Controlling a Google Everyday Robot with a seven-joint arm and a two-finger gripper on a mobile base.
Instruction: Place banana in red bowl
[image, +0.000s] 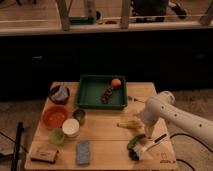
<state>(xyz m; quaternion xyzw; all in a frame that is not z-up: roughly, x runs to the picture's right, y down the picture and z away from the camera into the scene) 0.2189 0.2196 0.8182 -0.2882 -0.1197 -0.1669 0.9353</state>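
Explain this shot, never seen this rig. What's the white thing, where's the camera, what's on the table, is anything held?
The white thing is a robot arm on a mobile base; it enters the picture from the right. At its end is a two-finger gripper, just right of the banana. I cannot tell whether it holds the banana.

There is only one camera. It looks down on the wooden table from its near side.

On the table:
- a green tray holding an orange ball and dark pieces
- at the left, a red bowl, a maroon bowl, a white cup and a small green cup
- at the front, a blue block and a brush
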